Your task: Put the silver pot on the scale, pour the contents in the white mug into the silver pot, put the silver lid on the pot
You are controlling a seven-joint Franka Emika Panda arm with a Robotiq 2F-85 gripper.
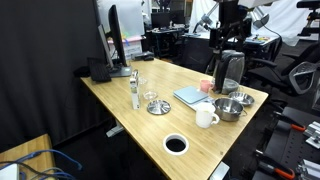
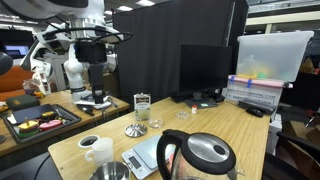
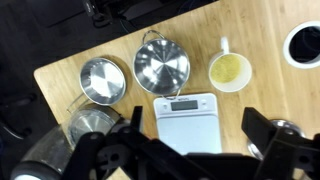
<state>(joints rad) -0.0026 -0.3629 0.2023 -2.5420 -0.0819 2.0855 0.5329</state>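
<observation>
Hidden, cut and blurred parts
In the wrist view the dark, blurred gripper (image 3: 190,140) covers the lower end of the scale (image 3: 187,108) and part of the kettle (image 3: 80,128); the right edge cuts the black disc (image 3: 304,42). In an exterior view the bottom edge cuts the kettle and the pot (image 2: 110,172), and the kettle hides part of the scale. The digits on the scale are too blurred to read.

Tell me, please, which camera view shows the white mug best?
The wrist view: it looks straight down into the white mug, showing yellowish contents and the handle. In both exterior views the mug appears small, contents unreadable.
</observation>
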